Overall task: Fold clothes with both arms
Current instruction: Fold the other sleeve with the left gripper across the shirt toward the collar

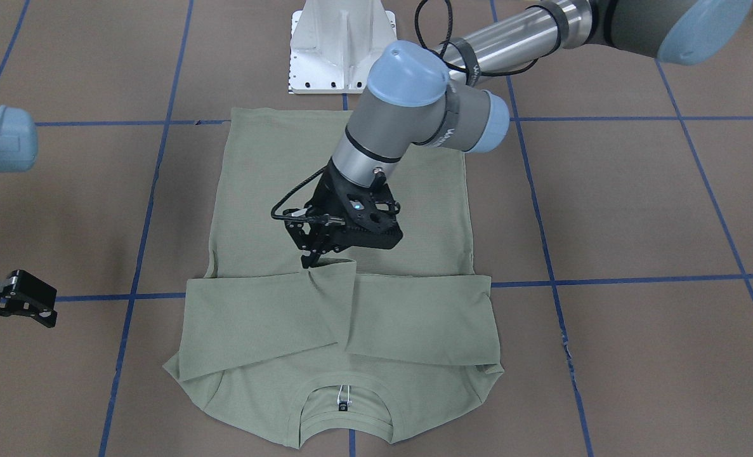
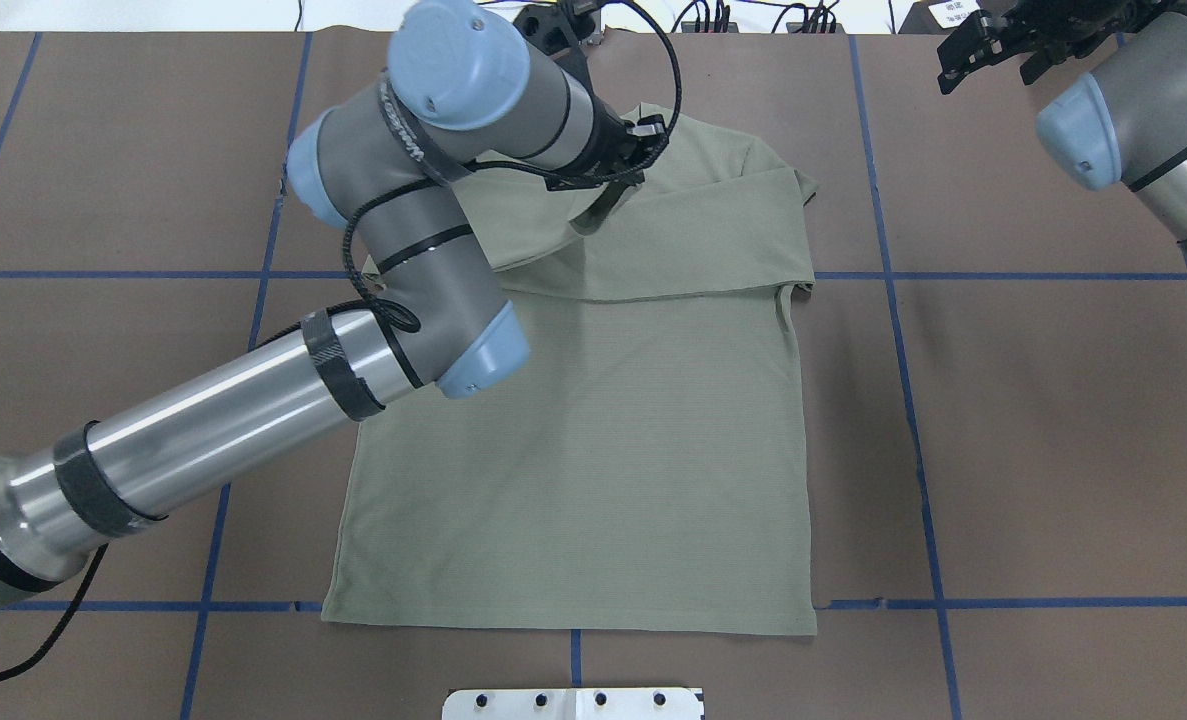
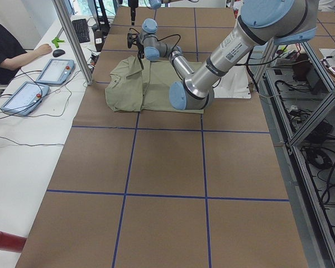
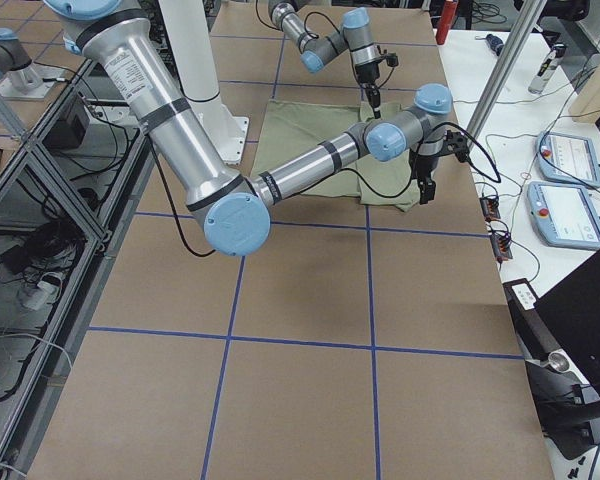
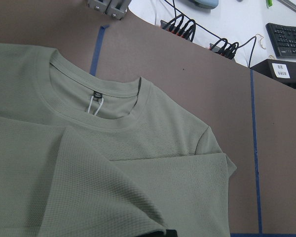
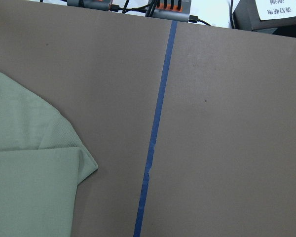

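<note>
The shirt lay flat on the counter with its long axis running straight out from the robot, the hem near the white base and the collar at the far end. Both sleeves were folded in across the chest, forming a band crosswise to that axis. The left hand was by far the nearer one. It stood over the middle of the shirt at the robot-side edge of that band, on the sleeve that came in from the robot's left, near its cuff. Its fingers looked drawn together on that edge, and the cloth puckered toward the tips, so I judged it to be pinching the sleeve. The left arm reached out over the shirt's body with the wrist bent steeply down, so the hand pointed at the counter

The right hand hung well off the shirt on the robot's right, level with the sleeve band, its fingers apart and holding nothing — its wrist view showed only the shoulder corner of the shirt and bare counter
</note>
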Controlling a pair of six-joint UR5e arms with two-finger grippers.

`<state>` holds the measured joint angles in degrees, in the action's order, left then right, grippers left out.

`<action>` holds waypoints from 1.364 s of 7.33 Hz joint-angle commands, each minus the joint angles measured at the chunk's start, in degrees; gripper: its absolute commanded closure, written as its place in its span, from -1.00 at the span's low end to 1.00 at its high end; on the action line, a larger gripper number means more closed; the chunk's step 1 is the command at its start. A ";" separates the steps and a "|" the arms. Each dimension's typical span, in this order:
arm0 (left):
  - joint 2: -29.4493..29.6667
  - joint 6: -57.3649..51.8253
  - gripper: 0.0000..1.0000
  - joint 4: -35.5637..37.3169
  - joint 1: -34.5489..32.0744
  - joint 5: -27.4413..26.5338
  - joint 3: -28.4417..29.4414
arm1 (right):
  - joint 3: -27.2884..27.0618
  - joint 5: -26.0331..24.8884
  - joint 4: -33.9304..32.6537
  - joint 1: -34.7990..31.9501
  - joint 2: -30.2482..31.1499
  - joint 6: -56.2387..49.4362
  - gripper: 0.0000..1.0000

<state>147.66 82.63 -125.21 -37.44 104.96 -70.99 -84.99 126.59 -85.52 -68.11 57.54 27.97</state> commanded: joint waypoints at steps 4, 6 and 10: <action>8.41 -0.02 -0.04 -11.99 8.34 -4.50 13.75 | 0.00 -0.11 0.00 -0.01 0.12 -0.02 -1.00; 7.57 -1.32 -1.00 -11.12 8.18 -3.97 13.34 | 0.00 -0.11 0.09 0.69 -0.15 2.41 -1.00; -1.90 -20.35 -1.00 10.11 -3.22 8.41 -0.51 | -0.18 -2.20 0.35 7.88 -4.44 15.15 -1.00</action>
<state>149.05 68.86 -121.63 -37.04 110.51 -66.58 -85.09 125.84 -85.30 -62.52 55.05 38.90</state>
